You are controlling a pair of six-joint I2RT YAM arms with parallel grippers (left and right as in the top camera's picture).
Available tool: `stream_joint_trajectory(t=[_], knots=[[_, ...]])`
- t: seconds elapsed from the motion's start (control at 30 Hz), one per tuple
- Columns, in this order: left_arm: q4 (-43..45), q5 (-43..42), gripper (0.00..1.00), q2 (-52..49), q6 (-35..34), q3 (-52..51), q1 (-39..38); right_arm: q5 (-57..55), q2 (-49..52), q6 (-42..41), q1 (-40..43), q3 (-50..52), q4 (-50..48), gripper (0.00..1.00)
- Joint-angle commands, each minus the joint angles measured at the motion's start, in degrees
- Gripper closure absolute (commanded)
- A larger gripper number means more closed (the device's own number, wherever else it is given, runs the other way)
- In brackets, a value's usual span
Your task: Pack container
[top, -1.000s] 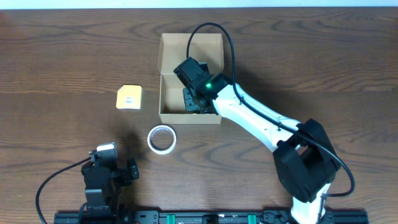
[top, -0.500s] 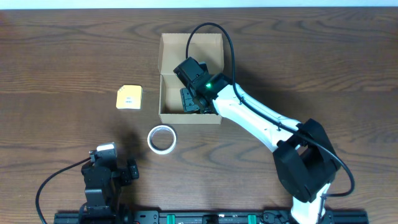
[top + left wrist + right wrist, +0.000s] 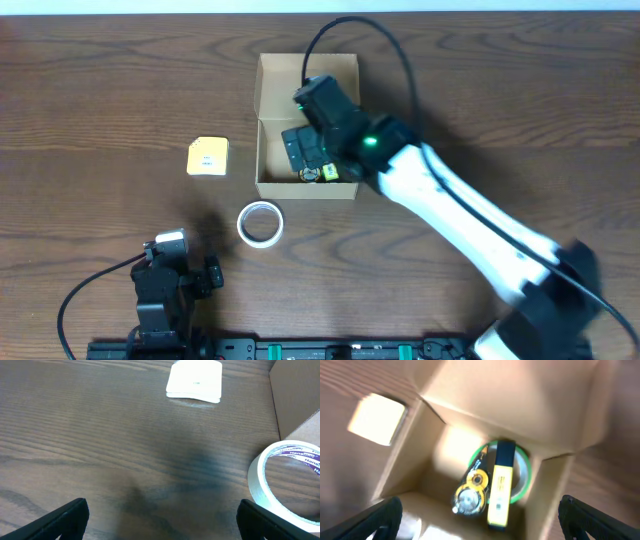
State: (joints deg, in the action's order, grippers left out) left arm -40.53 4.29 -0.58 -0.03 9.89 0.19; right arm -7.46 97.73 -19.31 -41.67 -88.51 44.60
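The right gripper [image 3: 482,520] hangs directly above the container [image 3: 285,85], jaws spread wide with nothing between them. The box sits mid-table [image 3: 500,80], lid flap folded back, with a green roll [image 3: 522,467] and a yellow-and-black stick [image 3: 500,485] inside. The left gripper [image 3: 162,520], likewise spread and empty, sits well apart, near a white tape roll [image 3: 285,485].

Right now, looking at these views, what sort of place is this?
Probably a robotics lab workbench: a wood-grain table, a white right arm and black left arm based at its near edge, and a few packing items: cardboard box, tape roll, yellow pad.
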Motion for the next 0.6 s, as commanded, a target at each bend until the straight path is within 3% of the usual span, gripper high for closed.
stream_joint_trajectory(t=[0.0, 0.1, 0.3, 0.4, 0.47, 0.57], knots=[[-1.40, 0.11, 0.05, 0.37, -0.39, -0.61, -0.22, 1.86, -4.59, 3.30, 0.31, -0.44, 3.45, 0.01], [-1.40, 0.11, 0.05, 0.37, -0.39, -0.61, -0.22, 1.73, -8.20, 3.10, 0.37, 3.63, 6.88, 0.06], [-1.40, 0.11, 0.05, 0.37, -0.39, -0.61, -0.22, 1.22, -20.70, -4.52, 0.33, 19.28, 3.54, 0.11], [-1.40, 0.11, 0.05, 0.37, -0.39, -0.63, -0.22, -0.13, -29.53, -9.22, 0.35, 27.15, 1.44, 0.08], [-1.40, 0.11, 0.05, 0.37, -0.39, -0.63, -0.22, 0.07, -34.93, -9.60, 0.35, 30.23, 1.99, 0.01], [-1.40, 0.11, 0.05, 0.37, -0.39, -0.61, -0.22, 0.28, -40.83, -9.51, 0.35, 31.63, 5.05, 0.01]])
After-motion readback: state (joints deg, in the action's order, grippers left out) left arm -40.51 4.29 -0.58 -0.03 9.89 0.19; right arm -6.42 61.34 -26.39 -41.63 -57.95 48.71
